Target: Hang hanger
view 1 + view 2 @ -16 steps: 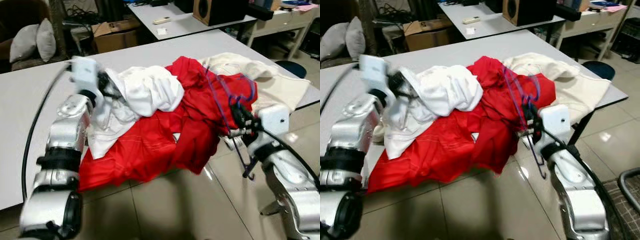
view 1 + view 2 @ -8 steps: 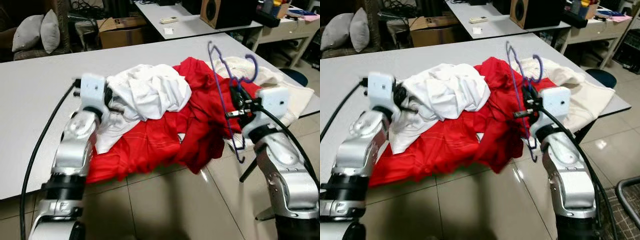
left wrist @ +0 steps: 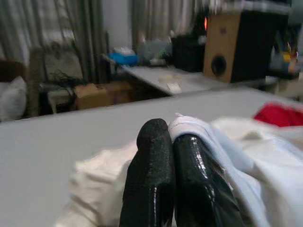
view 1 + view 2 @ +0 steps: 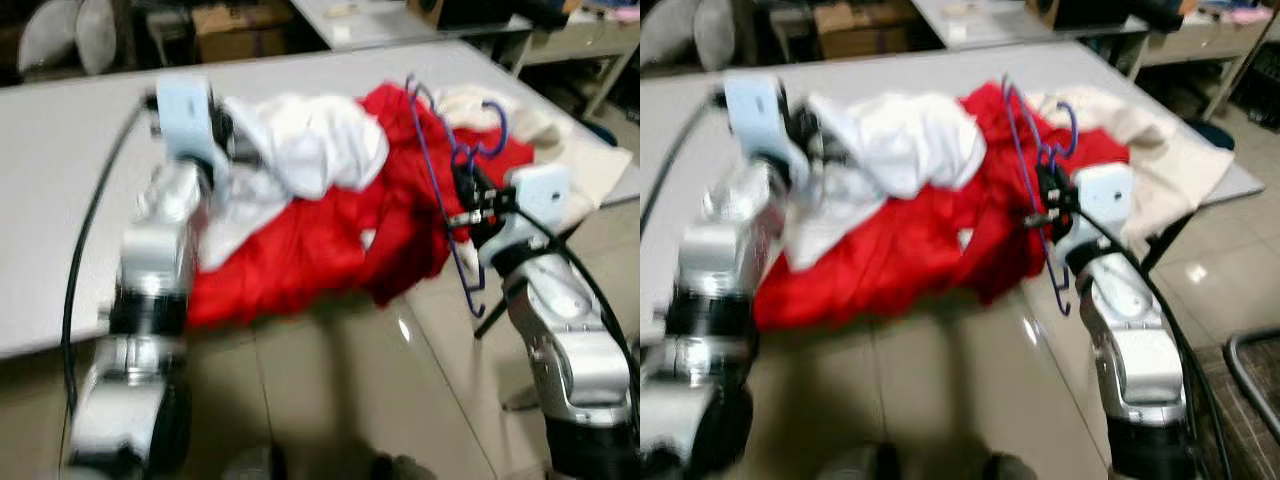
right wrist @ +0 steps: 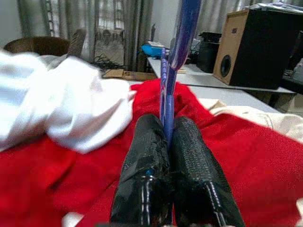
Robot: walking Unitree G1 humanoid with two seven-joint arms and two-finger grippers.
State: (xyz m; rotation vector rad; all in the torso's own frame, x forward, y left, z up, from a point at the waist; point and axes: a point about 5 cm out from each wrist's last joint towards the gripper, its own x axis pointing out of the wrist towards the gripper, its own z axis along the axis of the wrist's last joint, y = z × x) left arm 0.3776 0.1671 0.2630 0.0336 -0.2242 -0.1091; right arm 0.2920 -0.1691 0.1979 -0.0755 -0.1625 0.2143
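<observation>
Nearest to me, off the front edge of the table (image 4: 60, 200), my right gripper (image 5: 166, 142) is clenched on the hanger (image 4: 440, 170), a thin purple wire frame pinched between my two black fingers (image 5: 142, 156). It stands nearly upright in my grasp, its hook up above the red garment (image 4: 320, 240) and its lower end hanging down past the table's front edge toward the tiled floor (image 4: 330, 400).

I judge the hanger light and stiff, but thin and smooth, so it could twist or slip in a pinch. Holding it on a straight run of the wire, as I do now, should leave the hook free for a rail.

Further in, on the table's left part, my left gripper (image 3: 163, 161) has its fingers pressed together on a fold of the white garment (image 4: 310, 140), which lies heaped on the red one. Toward the far right corner a cream garment (image 4: 1160, 150) spreads to the edge.

The head views give the hanger's whole outline but are blurred. My right wrist view shows the exact pinch and, beyond the clothes, a second table with a wood-fronted speaker (image 5: 251, 47). My left wrist view shows a cardboard box (image 3: 97, 94) and curtains (image 3: 47, 28) behind the table.
</observation>
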